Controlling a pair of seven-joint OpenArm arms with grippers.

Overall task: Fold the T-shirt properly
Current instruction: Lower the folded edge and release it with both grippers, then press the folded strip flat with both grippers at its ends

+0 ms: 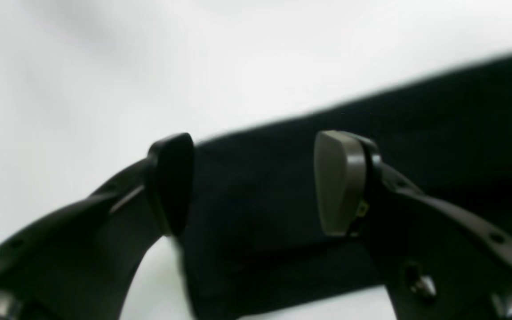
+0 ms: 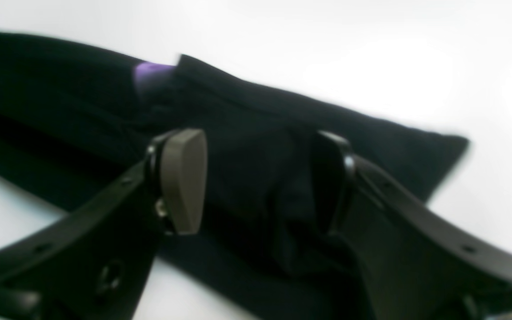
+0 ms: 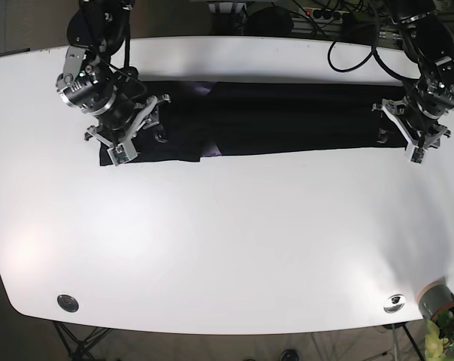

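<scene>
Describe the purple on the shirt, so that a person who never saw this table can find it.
Start at the white table and find the long black shirt lying across its far side. Follow it toward the right gripper. The purple shows at the shirt's far and near edges, the only colour on the black cloth.

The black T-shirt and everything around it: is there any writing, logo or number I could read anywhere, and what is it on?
None can be read.
T-shirt: no text visible; only a little purple shows, blurred, with no legible writing.
Left gripper and right gripper: no markings.
Table: no readable labels.
</scene>
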